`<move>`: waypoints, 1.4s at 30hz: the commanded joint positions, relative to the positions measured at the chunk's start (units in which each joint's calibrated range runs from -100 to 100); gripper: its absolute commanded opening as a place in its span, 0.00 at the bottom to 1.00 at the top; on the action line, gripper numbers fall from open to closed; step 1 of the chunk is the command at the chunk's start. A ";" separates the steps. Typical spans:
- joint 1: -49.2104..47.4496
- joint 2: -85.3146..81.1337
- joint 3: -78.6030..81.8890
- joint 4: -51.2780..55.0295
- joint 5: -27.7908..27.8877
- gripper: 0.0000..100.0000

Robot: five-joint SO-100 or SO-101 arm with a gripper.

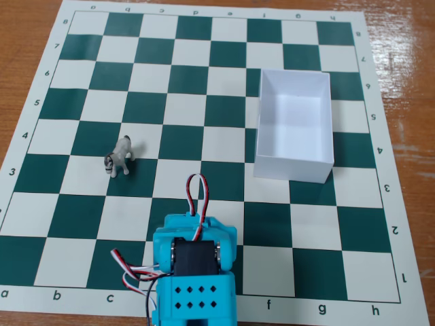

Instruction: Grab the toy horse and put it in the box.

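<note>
The toy horse [120, 155] is standing upright on the chessboard mat [88, 217], out in the open on the left half of the fixed view, straddling the edge between a white square and a green one in the row marked 3 and 4. The turquoise arm [194, 272] is sitting at the bottom centre of the picture, a loop of red, white and black wire [197, 193] arching over its top, and that is all it is showing us: the fingers are tucked out of sight under the body, so I cannot tell whether they are apart or together. Here is the relation that matters: the horse is lying up and to the left of the arm, well apart from it, with clear squares between. Its body is running on a diagonal, dark head down toward the lower left, tail up toward the upper right, so a pinch across the flanks looks the likelier grip. The box [293, 166] is waiting open-topped on the opposite side, up and to the right of the arm, empty and white. So the arm is sitting low and folded near the board's near edge, roughly midway between the two, and by my reckoning the reach has not begun in earnest; a swing to the left comes first.
</note>
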 commanded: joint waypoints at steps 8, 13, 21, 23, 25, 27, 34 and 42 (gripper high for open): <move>-2.05 21.68 -22.40 -1.99 -5.27 0.30; -2.77 29.91 -30.50 -1.99 -7.62 0.41; -7.63 42.12 -42.15 -4.57 -14.31 0.46; -9.41 44.86 -44.52 -4.24 -15.68 0.46; -10.98 48.85 -47.52 -4.15 -17.34 0.46; -12.13 54.69 -52.26 -3.49 -18.90 0.46; -13.77 72.03 -68.10 -1.08 -21.24 0.46; -14.84 89.38 -84.67 3.74 -21.98 0.46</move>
